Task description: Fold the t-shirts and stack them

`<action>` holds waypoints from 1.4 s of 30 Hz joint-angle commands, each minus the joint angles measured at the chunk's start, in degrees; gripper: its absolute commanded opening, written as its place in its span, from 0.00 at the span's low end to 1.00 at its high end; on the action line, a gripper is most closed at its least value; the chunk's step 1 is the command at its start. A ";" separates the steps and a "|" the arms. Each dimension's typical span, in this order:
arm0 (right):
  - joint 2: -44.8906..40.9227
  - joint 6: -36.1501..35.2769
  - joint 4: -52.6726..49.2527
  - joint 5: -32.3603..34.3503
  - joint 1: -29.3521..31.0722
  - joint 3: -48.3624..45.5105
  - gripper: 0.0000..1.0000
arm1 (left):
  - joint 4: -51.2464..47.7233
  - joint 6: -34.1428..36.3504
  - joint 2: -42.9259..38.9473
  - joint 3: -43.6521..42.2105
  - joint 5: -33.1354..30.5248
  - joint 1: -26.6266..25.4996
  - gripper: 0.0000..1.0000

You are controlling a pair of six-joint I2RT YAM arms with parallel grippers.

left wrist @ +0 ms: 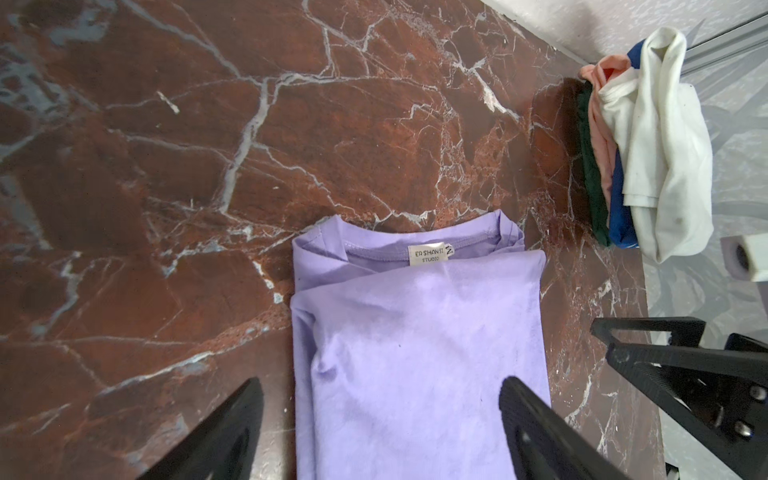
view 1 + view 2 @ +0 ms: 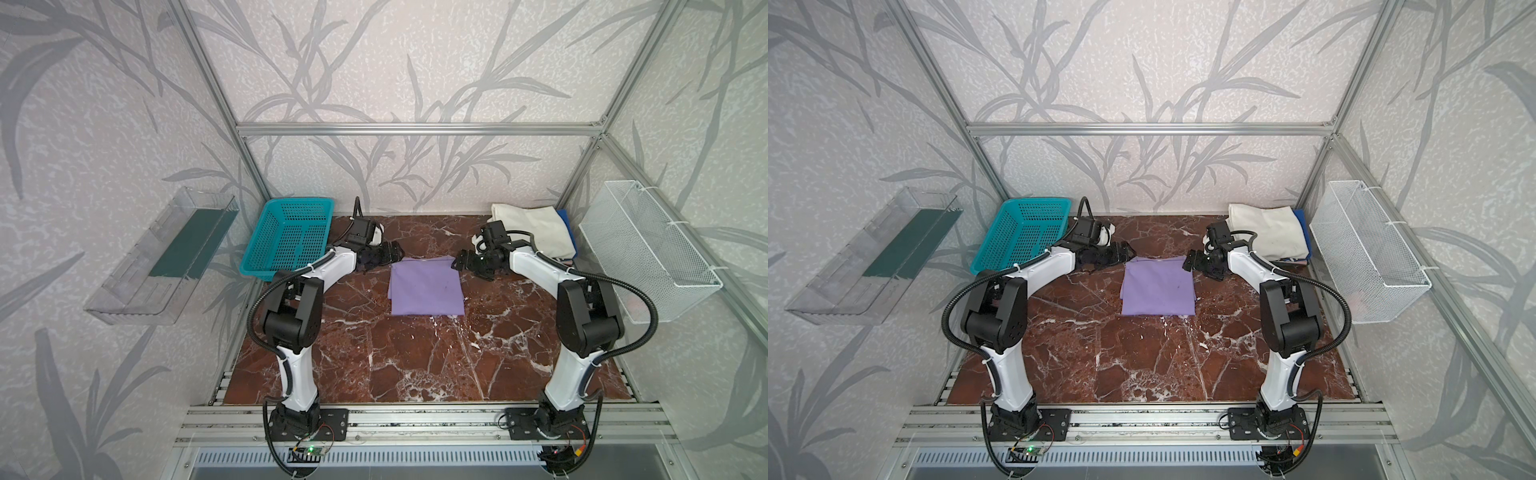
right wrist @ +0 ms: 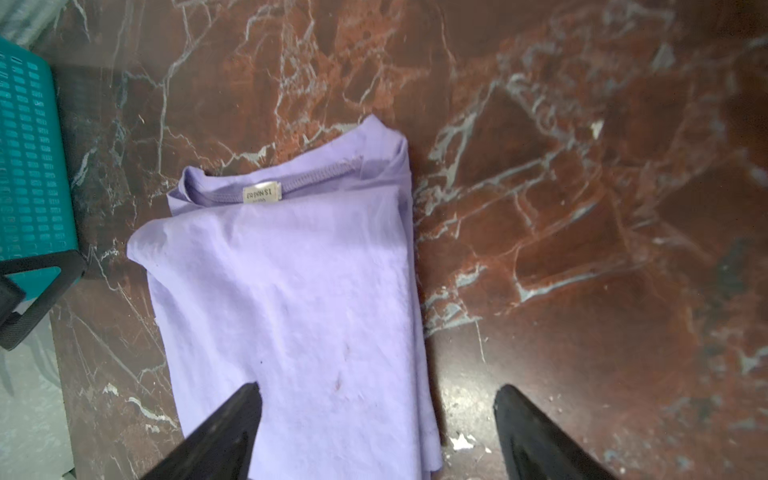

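- In the middle of the bench (image 2: 415, 365): the purple shirt (image 2: 426, 286), folded into a neat block, lying flat.
- About as wide as it is deep, with the neck tag (image 1: 430, 254) at the far end, toward the back wall.
- At the far left corner of it: the left fingers (image 2: 395, 252), spread wide, holding nothing.
- At the far right corner: the right fingers (image 2: 459, 264), spread wide too, holding nothing.
- Hover over the far edge, with the rest of the shirt reaching away toward the front of the bench.
- In the back right corner: the pile (image 2: 532, 232) of other shirts, a cream one on top, with blue, green and pink edges peeking out below.
- Sits close behind the right arm, well apart from the left arm.
- Looks fully folded, but not yet stacked on the pile.
- Likely needs a grip on both sides and a lift to the back right, with the right arm nearer for that.
- Could fall open if grabbed by one layer only.
- At the back left: a teal basket (image 2: 286, 237), near the left arm, away from the path to the pile.
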 commanded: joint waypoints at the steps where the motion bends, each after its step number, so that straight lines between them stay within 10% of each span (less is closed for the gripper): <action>1: -1.22 -0.34 3.09 -3.98 0.07 -3.01 0.84 | 5.83 -2.55 -5.35 -5.10 2.08 -0.28 0.89; 17: 4.39 -0.39 2.36 -4.04 2.38 -2.54 0.62 | 12.74 -6.20 -24.25 -25.25 -1.54 -1.70 0.92; 42: 12.97 -0.11 1.19 -3.44 4.02 4.39 0.34 | 14.88 -5.87 -23.31 -29.79 0.68 -1.68 0.92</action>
